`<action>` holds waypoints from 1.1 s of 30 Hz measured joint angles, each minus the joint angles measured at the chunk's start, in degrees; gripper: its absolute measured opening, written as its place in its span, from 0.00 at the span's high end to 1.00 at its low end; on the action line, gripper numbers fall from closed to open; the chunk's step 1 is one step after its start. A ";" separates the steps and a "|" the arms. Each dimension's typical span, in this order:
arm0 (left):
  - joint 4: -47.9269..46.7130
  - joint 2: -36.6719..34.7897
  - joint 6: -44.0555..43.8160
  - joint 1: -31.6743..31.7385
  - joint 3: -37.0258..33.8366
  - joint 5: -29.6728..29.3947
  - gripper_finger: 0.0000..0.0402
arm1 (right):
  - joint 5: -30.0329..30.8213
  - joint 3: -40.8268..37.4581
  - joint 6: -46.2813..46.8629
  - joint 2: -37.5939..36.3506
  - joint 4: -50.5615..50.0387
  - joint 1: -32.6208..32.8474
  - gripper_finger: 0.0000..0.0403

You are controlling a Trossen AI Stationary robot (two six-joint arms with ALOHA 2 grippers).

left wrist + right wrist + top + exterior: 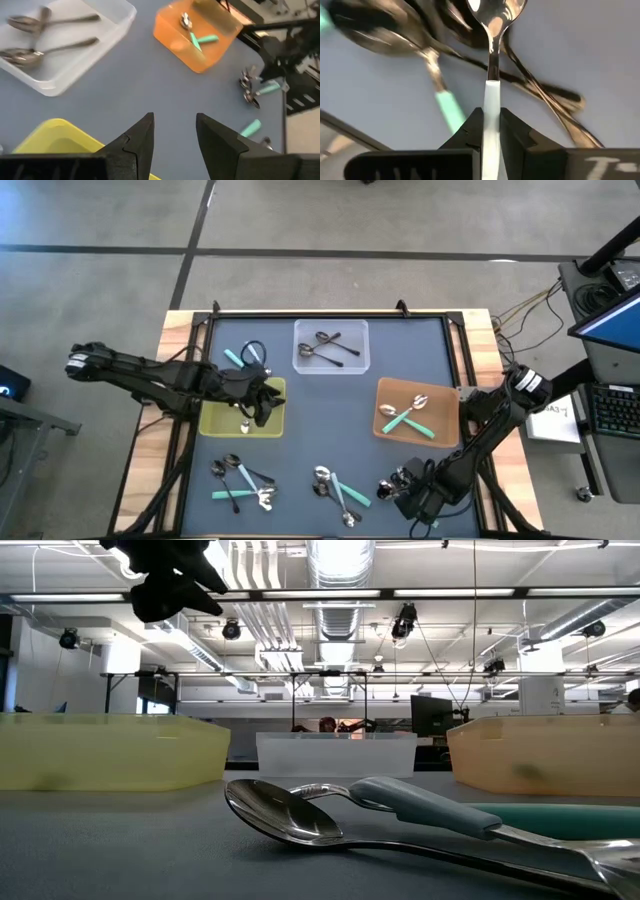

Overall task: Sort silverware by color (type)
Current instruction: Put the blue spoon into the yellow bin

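**Lifting a pale-handled spoon clear of the pile**

The worktop (330, 420) fills mid-frame. My left hand (172, 135), fingers spread and holding nothing, hangs over the yellow tray (215, 420) at centre left. At lower right my right hand (491, 131) pinches a pale-handled spoon (491, 60) above the tangled silverware (340, 488). I should lift straight, clear of neighbouring handles. Partly readable writing on my right gripper and on a paper label at right.

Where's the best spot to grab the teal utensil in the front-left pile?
Probably the teal utensil's handle end, taken from above. It lies flat and juts out of the pile toward the table's left edge, while its head end sits among the others.
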 joint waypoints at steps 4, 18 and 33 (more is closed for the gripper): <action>2.03 3.27 0.98 -0.11 0.00 2.76 0.68 | 6.88 1.34 -0.77 -1.41 -0.28 -1.63 0.94; 29.32 16.01 16.99 -0.06 0.00 9.53 0.68 | 36.43 7.46 -18.21 -3.24 -0.08 -12.69 0.94; 38.78 18.39 23.97 0.15 -0.02 0.07 0.68 | 47.45 11.90 -55.21 -3.22 14.69 -27.73 0.94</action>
